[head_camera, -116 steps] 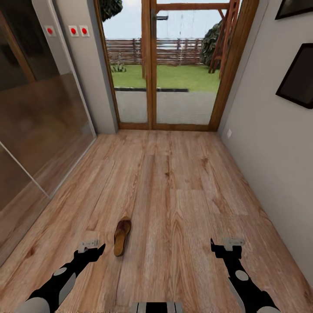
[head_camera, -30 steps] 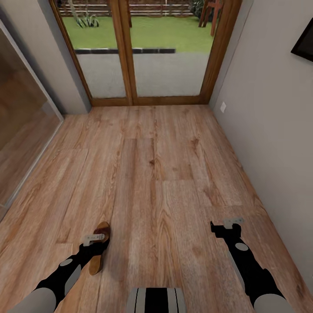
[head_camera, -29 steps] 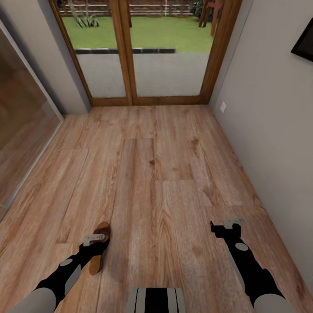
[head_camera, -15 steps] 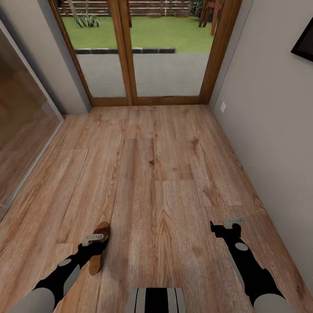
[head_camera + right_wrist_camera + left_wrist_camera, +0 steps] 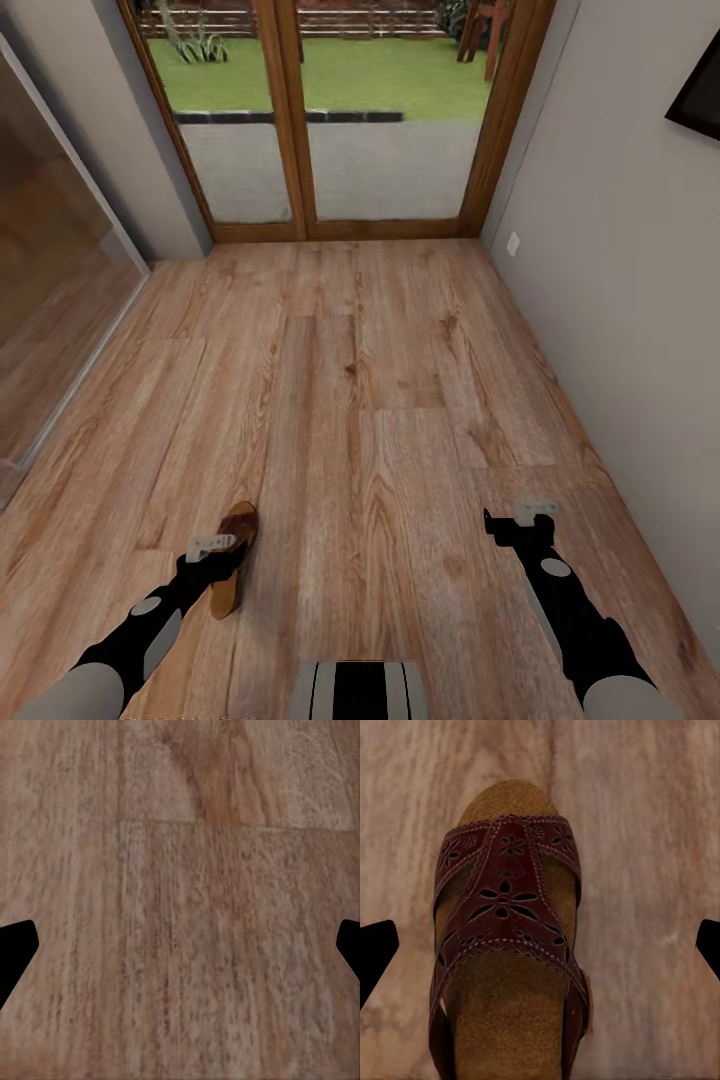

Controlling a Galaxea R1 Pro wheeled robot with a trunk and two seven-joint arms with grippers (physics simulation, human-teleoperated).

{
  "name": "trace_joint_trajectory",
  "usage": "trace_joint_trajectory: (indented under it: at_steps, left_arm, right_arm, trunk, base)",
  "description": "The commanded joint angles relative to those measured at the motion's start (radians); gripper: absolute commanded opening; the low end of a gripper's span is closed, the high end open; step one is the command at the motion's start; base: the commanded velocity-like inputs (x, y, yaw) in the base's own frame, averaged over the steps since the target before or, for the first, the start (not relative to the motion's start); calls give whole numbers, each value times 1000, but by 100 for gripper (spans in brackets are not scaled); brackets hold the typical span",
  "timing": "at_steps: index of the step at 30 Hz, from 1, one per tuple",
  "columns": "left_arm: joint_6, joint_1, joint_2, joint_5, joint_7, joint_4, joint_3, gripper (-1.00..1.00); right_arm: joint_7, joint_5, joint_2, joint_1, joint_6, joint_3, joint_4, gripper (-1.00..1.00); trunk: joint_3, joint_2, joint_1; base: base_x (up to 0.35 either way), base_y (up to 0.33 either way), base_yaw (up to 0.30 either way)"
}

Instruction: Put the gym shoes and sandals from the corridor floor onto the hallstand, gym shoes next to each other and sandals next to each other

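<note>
Sandal (image 5: 231, 556) lies on the floor (image 5: 380, 400), lower left of frame, beneath my left pincer (image 5: 540, 945), spread wide; right pincer (image 5: 180, 945), lower right, likewise wide.

Sandal (image 5: 232, 558) on corridor floor (image 5: 380, 400), left pincer (image 5: 212, 549) directly above it, right pincer (image 5: 530, 520) well apart over bare planks

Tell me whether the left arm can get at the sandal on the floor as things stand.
Probably yes. The left claw hangs open right over the sandal, which lies flat on the floor between its two fingertips, and nothing sits between them. It likely only needs to come straight down.
</note>
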Motion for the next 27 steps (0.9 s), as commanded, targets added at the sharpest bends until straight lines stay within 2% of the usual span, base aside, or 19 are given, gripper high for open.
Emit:
trace_joint_trajectory:
  at_steps: [1, 19, 27]
  left_arm:
    - [-1, 0, 0, 9, -10, 1, 5, 100]
    - [-8, 0, 1, 6, -10, 4, 5, 100]
    - [-9, 11, 2, 8, -10, 5, 7, 100]
  right_arm:
    - [-2, 10, 0, 0, 7, 0, -2, 100]
    - [-2, 10, 0, 0, 7, 0, -2, 100]
    - [-2, 10, 0, 0, 7, 0, -2, 100]
  trunk:
    - [-1, 0, 0]
    - [-1, 0, 0]
    - [-38, -2, 3]
  base:
    - [-112, 38, 0]
    - [-20, 7, 0]
    - [0, 0, 0]
